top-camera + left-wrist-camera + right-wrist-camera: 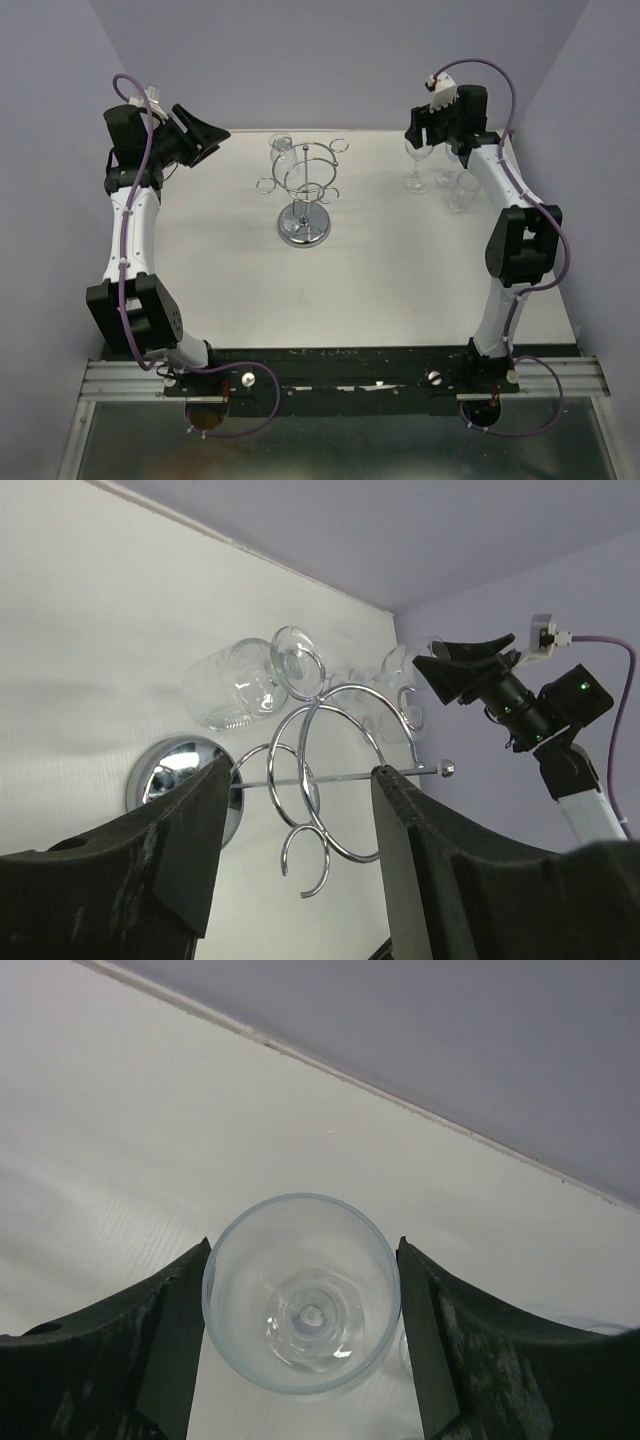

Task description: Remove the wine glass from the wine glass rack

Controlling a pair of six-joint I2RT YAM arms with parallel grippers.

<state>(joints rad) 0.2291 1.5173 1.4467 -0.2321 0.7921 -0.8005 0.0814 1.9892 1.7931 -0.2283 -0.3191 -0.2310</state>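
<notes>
The chrome wine glass rack (306, 195) stands mid-table on its round base (305, 231). One wine glass (283, 153) hangs upside down from a far-left ring; the left wrist view shows it (235, 685) beyond the rings (335, 730). My left gripper (200, 135) hovers well left of the rack, open and empty (300, 780). My right gripper (428, 140) sits at the far right, its fingers (170, 1330) pressed against both sides of the rim of an upright wine glass (300, 1295), whose foot (413, 185) is near the tabletop.
Two more clear glasses (446, 172) (461, 192) stand just right of the right gripper, near the right arm. The back wall runs close behind the rack and the glasses. The white tabletop (380, 270) stretches between the rack and the arm bases.
</notes>
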